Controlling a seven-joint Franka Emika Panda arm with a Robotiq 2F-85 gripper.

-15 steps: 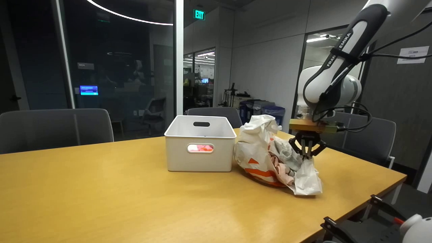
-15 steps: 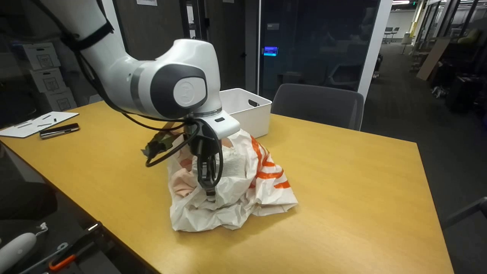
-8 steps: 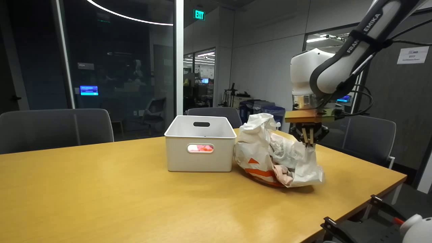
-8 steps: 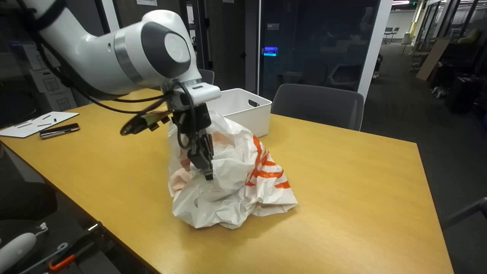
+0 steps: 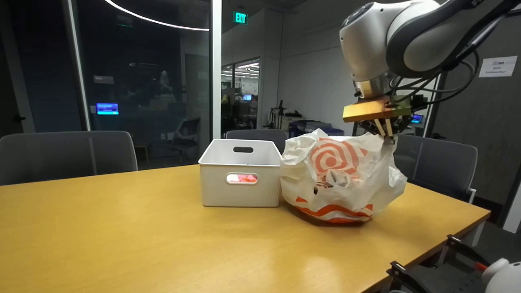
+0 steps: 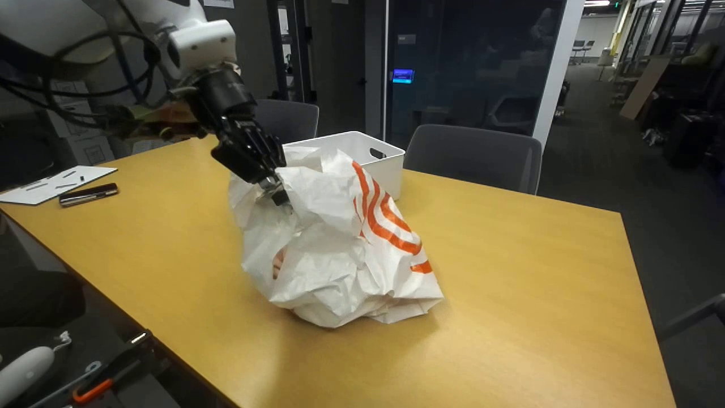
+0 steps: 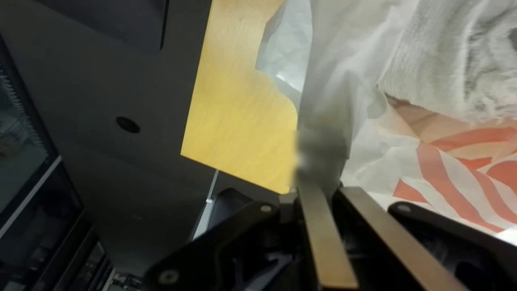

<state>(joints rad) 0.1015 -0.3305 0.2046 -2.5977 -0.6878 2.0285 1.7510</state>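
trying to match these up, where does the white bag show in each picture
In an exterior view, the white bag is right of centre, just right of the white bin.
In an exterior view, the white bag is near the centre, with the white bin partly behind it.
In the wrist view, the white bag covers much of the right half.
Shared landmark: the gripper, pinching the white bag near its top.

White-and-grey arm, black claw, looping cables
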